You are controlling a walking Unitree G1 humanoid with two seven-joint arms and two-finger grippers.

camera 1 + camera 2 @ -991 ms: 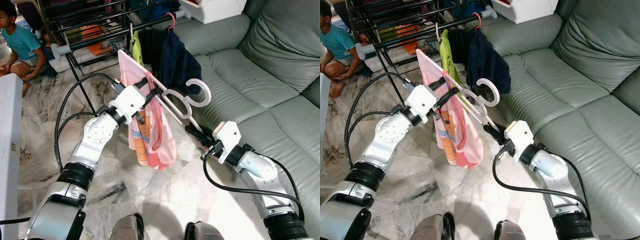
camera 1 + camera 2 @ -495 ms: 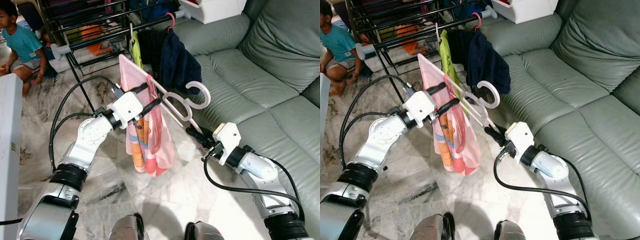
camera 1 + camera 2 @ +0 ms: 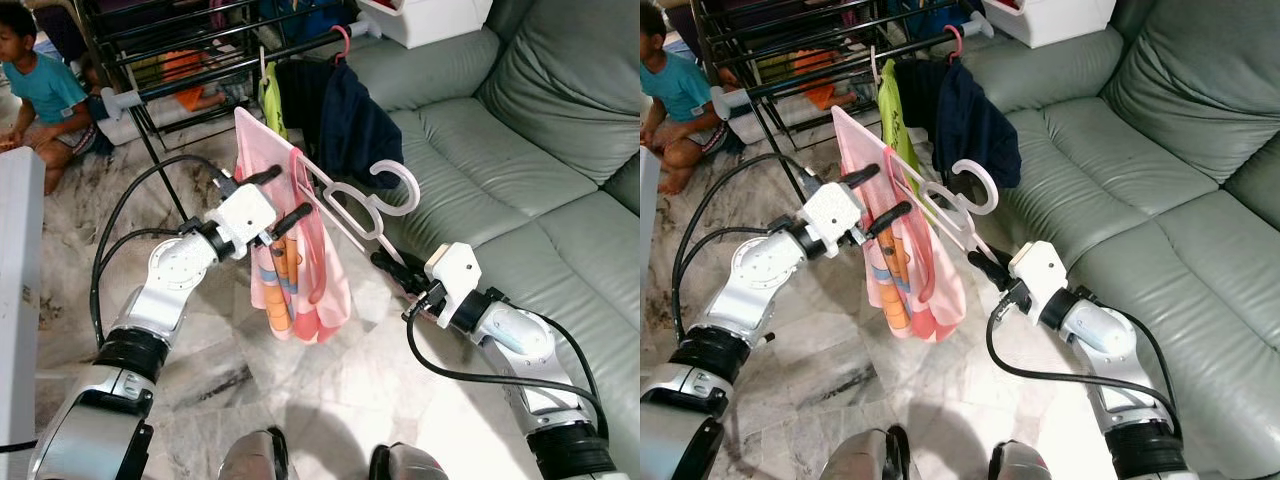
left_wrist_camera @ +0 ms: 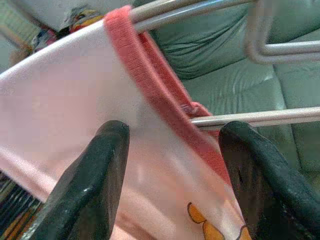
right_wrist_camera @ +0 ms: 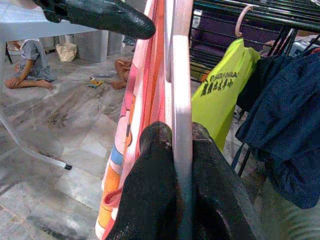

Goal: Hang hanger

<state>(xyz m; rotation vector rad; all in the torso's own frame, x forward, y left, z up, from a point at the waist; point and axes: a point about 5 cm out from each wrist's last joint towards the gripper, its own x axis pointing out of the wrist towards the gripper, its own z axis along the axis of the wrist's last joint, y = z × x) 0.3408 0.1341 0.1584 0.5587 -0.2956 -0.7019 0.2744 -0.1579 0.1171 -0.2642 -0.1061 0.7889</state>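
A pale pink hanger [image 3: 355,205] carries a pink printed garment [image 3: 300,275] and is held tilted in the air, its hook [image 3: 398,186] pointing toward the sofa. My right gripper [image 3: 392,266] is shut on the hanger's lower end, with the bar [image 5: 181,75] pinched between its fingers [image 5: 150,200]. My left gripper [image 3: 279,197] stands open at the garment's upper shoulder. Its two fingers [image 4: 90,185] are both on the near side of the pink cloth [image 4: 75,100]. The black drying rack's rail [image 3: 200,75] runs behind, above the hanger.
A navy garment [image 3: 352,125] and a yellow-green one [image 3: 270,95] hang on the rail. A grey-green sofa [image 3: 520,130] spans the right, with a white box [image 3: 430,20] on it. A person [image 3: 40,90] sits on the floor at far left. White furniture [image 3: 15,300] stands at the left edge.
My left gripper has let go of the hanger, spread its fingers and drawn back a little to the left. The right gripper keeps its hold; the hanger has barely shifted.
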